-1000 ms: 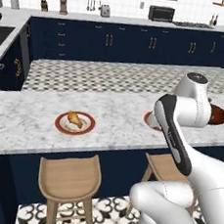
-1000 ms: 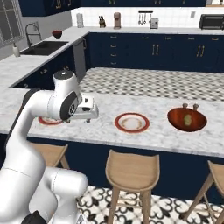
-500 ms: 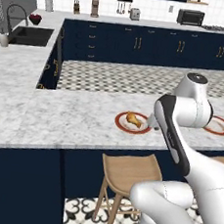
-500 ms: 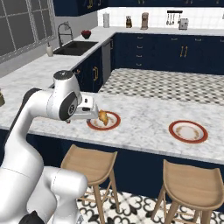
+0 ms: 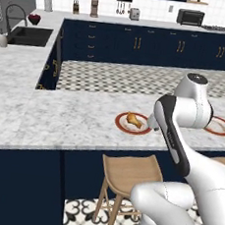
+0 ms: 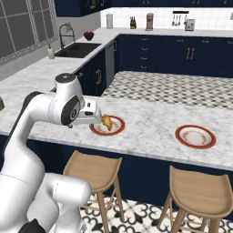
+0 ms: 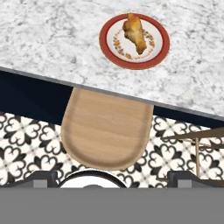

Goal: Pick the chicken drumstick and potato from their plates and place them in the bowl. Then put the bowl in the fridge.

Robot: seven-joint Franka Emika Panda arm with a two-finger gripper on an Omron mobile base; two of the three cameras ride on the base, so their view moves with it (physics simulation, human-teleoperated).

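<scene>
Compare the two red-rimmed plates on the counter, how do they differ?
The left plate carries the chicken drumstick; the right plate has no food on it. In the right base view, the left plate sits right beside the robot's hand, while the right plate lies apart, farther along the counter. Both are round, flat and white with wide red-brown rims, and look the same size.

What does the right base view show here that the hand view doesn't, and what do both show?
Right base view alone: a second plate, bare of food, farther right on the counter, plus the sink and the white arm. Both: a stool seat, the patterned floor under the counter edge, and the drumstick on its plate.
</scene>
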